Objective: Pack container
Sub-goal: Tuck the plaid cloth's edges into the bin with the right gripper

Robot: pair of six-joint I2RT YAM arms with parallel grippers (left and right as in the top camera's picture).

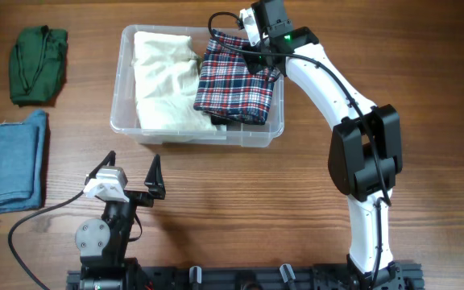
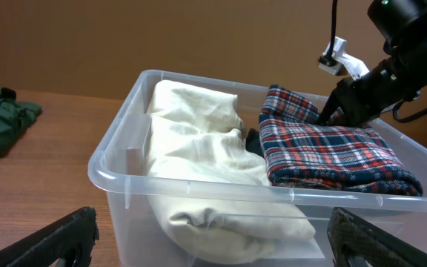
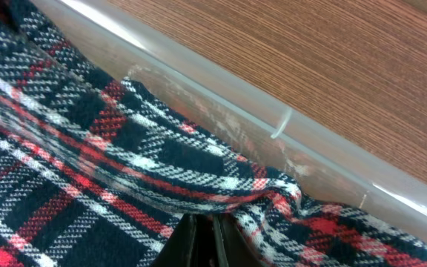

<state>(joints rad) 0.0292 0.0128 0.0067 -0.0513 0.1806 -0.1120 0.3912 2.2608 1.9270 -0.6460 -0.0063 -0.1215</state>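
Green cloth (image 1: 39, 64): bunched, far left of the bench (image 1: 216, 209).
Blue denim (image 1: 6, 161): folded, nearer than the green cloth.
Left claw (image 1: 131, 171): wide open, empty, near the container's front.
Container (image 1: 196, 141): mid-bench; cream cloth (image 1: 163, 80) in its left half, plaid cloth (image 1: 236, 84) in its right.
Right claw (image 3: 213, 241): closed, pinching the plaid cloth's far edge.

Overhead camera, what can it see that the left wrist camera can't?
Only overhead: the folded blue cloth and the whole right arm. Only left wrist: the clear bin's near wall from the side, with the cream cloth showing through it. Both: the clear bin, cream cloth, plaid cloth, green cloth, and the right claw shut on the plaid cloth.
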